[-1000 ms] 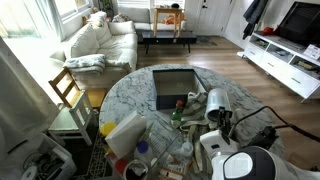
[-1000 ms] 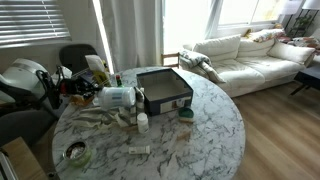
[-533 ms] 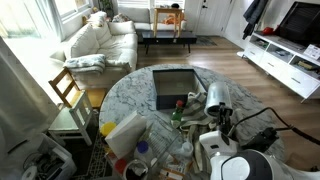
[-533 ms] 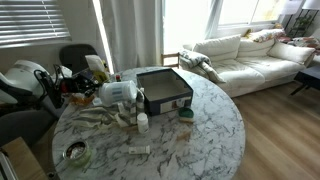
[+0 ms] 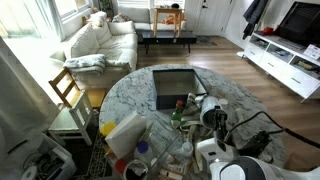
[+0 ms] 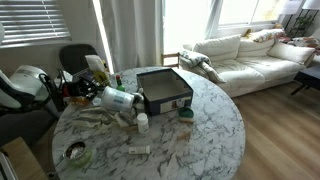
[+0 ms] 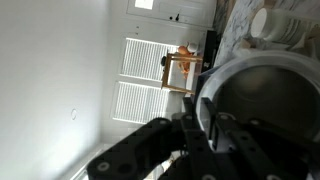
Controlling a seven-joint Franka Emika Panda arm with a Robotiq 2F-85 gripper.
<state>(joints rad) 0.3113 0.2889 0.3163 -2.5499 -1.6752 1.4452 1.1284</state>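
Observation:
My gripper [image 5: 216, 119] is opening on the rim of a pale round container [image 5: 207, 107], tilted just above the marble table [image 5: 130, 95], beside a dark rectangular tray [image 5: 173, 88]. In the wrist view the two black fingers [image 7: 189, 108] are around the container's thin rim [image 7: 203, 85], and its grey body [image 7: 260, 100] fills the right side. In an exterior view the container [image 6: 119, 98] lies on its side in the gripper [image 6: 101, 97], just left of the tray [image 6: 165, 90].
Bottles and clutter crowd the table: a small white bottle [image 6: 143, 122], a green item [image 6: 186, 113], a bowl [image 6: 75, 153], a yellow-white box [image 5: 125, 133]. A wooden chair [image 5: 68, 90] and a white sofa [image 5: 100, 40] stand beyond the table edge.
The held container has tipped over further and dropped slightly toward the table; the arm has shifted with it. Nothing else on the table moved.

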